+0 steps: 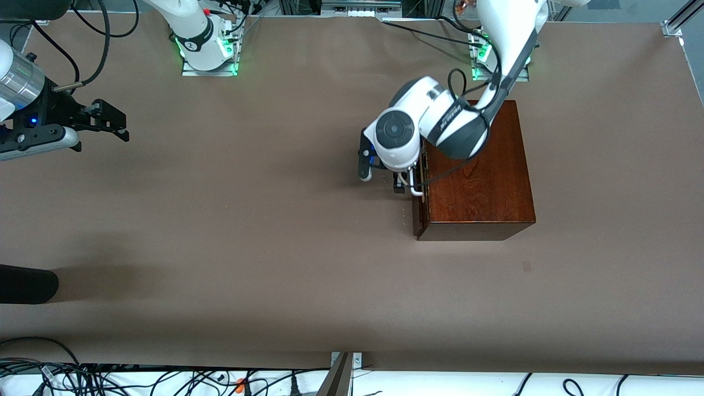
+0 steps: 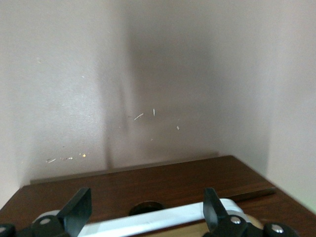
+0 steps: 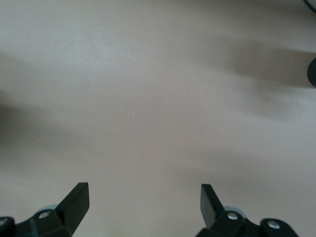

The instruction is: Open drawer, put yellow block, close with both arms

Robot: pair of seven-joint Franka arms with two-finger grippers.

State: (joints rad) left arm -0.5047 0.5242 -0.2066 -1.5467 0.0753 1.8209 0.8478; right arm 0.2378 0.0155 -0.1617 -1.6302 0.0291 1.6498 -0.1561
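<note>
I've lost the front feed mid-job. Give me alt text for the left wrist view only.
The left gripper is open, its two black fingers beside the white bar handle of the drawer, whose dark brown front looks closed or nearly so. Past the drawer front lies bare brown table, crossed by a shadow. No yellow block is in view.

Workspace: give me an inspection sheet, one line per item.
Surface: brown table, bare apart from the box.
Job's things: drawer shut or nearly so in the reddish-brown box; white handle visible; yellow block not seen.
Clutter: nothing seen.
Grippers: left gripper open, fingers beside the handle; right gripper open, empty, waiting over bare table at the right arm's end.
Cables: loose bundles along the table's nearest edge.
Surroundings: dark object at the table's edge.
</note>
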